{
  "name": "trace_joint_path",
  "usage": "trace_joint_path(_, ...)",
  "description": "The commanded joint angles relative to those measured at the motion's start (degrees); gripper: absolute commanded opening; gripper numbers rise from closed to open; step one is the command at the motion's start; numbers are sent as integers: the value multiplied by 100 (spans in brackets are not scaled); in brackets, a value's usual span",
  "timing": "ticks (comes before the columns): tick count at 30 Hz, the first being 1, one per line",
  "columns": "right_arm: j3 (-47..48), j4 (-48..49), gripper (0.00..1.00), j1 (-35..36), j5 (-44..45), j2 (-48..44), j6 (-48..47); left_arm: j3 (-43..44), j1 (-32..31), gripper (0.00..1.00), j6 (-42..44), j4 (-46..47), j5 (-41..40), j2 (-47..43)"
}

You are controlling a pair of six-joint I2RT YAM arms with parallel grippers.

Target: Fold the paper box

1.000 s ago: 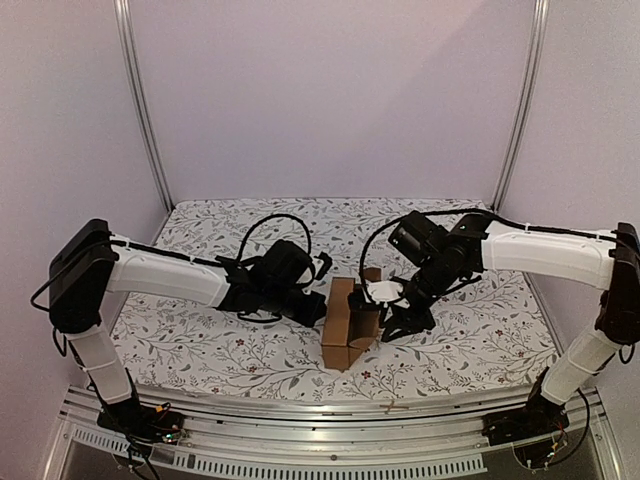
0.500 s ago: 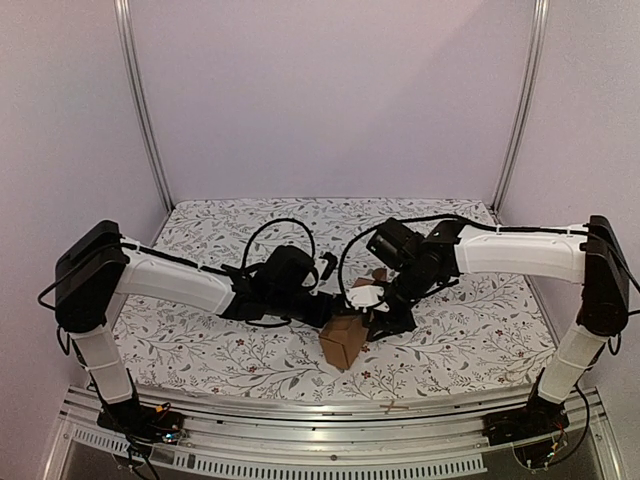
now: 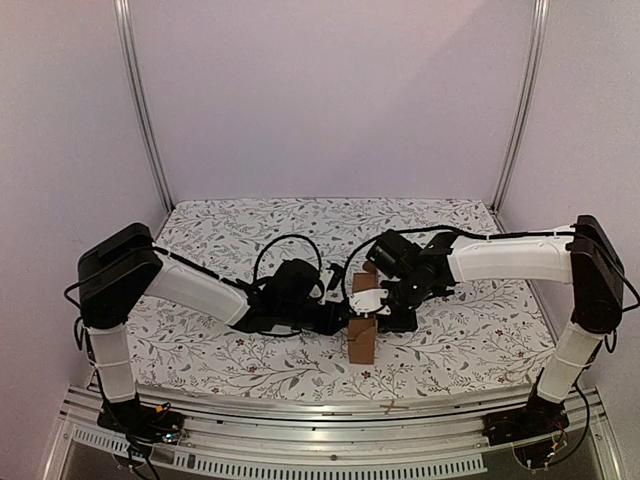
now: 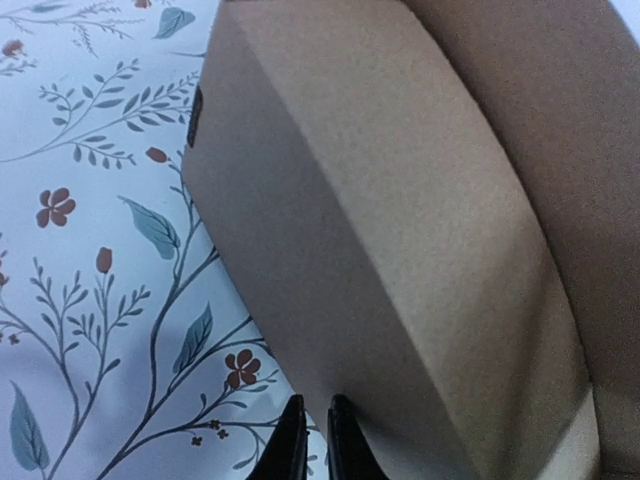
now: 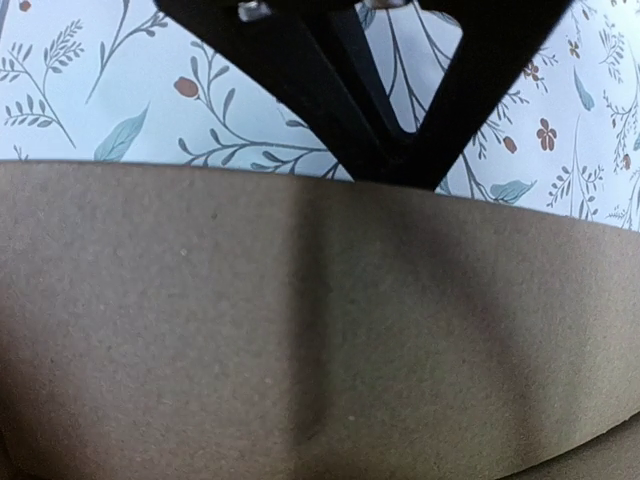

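Your left pincer (image 4: 318, 445) is closed, its tips almost touching with nothing visible between them. Just ahead of it and to its right, the brown wall of the paper box (image 4: 400, 240) fills the view. Your right pincer (image 3: 377, 306) sits against the box's far side, near its top. Its fingers (image 5: 300, 70) converge at the cardboard's edge, which hides the tips, so you cannot tell whether it grips. Between the two pincers the box stands on end on the flowered desk (image 3: 460, 340).
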Motion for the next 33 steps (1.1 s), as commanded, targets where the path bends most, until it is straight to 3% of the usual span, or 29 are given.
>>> trace_joint_path(1, 350, 324, 28, 57, 69, 182, 132, 279, -547, 8, -220, 232, 29, 66)
trace_joint_path(7, 135, 82, 28, 56, 464, -299, -3, -395, -823, 9, -715, 691, -490, -330)
trace_joint_path(14, 749, -493, 29, 449, 320, -482, -410, -1350, -893, 9, -1454, 2759, -576, -18)
trace_joint_path(15, 961, -568, 29, 693, 360, -67, -466, -1846, -888, 10, -2216, 2387, -1127, -228)
trace_joint_path(17, 1085, -575, 29, 863, 396, 237, -464, -2370, -970, 10, -2630, 1912, -1551, -706)
trace_joint_path(22, 1249, -473, 28, 1323, 575, 739, -435, -3343, -1515, 12, -3303, -174, -2372, -2518)
trace_joint_path(27, 1415, -327, 28, 1767, 720, 1047, -431, -3638, -2132, 13, -3835, -2362, -3190, -4136)
trace_joint_path(31, 1522, -326, 26, 1859, 999, 1215, -314, -3145, -2430, 12, -3668, -4365, -4146, -5425)
trace_joint_path(33, 1437, -312, 25, 1856, 1111, 1070, -318, -2905, -2382, 11, -2873, -4596, -4592, -5918)
